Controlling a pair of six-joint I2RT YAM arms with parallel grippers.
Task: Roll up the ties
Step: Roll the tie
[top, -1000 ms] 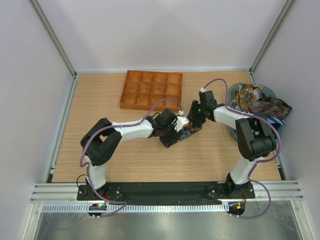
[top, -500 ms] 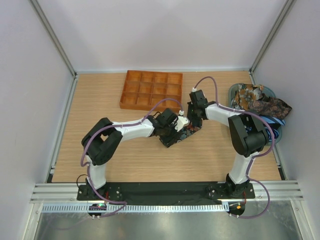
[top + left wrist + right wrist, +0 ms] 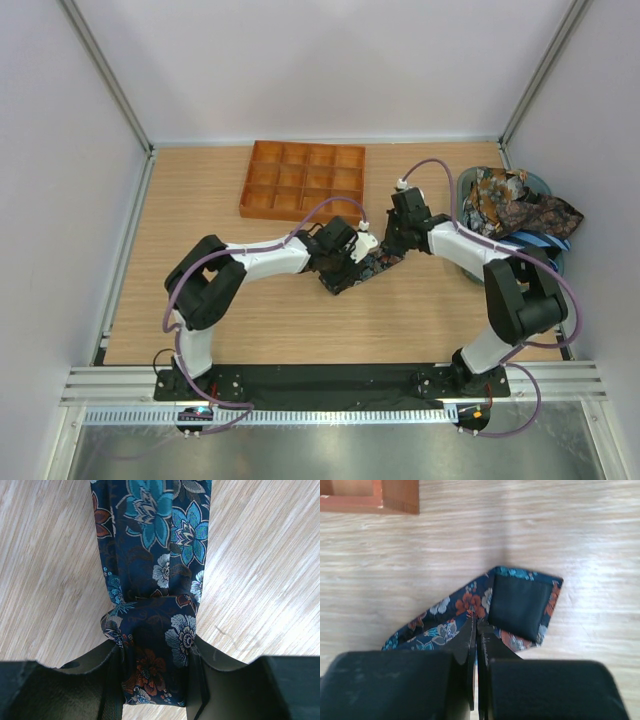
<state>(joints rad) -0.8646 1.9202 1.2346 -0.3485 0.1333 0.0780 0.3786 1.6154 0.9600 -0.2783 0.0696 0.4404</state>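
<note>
The top camera is showing both arms meeting near the middle of the table (image 3: pixel 200 200), with the floral tie (image 3: pixel 366 268) lying as a short dark strip between them, but it is giving too little detail to read either grip. The left wrist view is filling that in: the left gripper (image 3: pixel 155 680) is standing partly open, its fingers (image 3: pixel 102 672) pressing against both edges of the tie's folded-over end, so it is holding that fold while the rest of the fabric is running flat away from it and off the top of the view. The right wrist view is showing the other end, where the tip is lying turned back with its black lining (image 3: pixel 519 605) facing up. There the right gripper (image 3: pixel 476 630) is sitting with its jaws pressed tight together, tips over the fabric beside the lining; whether any cloth is caught between them is impossible to tell. Only the top view is taking in the heap of ties (image 3: pixel 515 203) piled in a tub (image 3: pixel 543 182) at the right edge, a striped tie (image 3: pixel 548 243) peeking out beneath and partly covered by the right arm. The orange tray (image 3: pixel 303 180) is sitting just beyond the grippers, and bare wood is stretching to the left and toward the arm bases.
</note>
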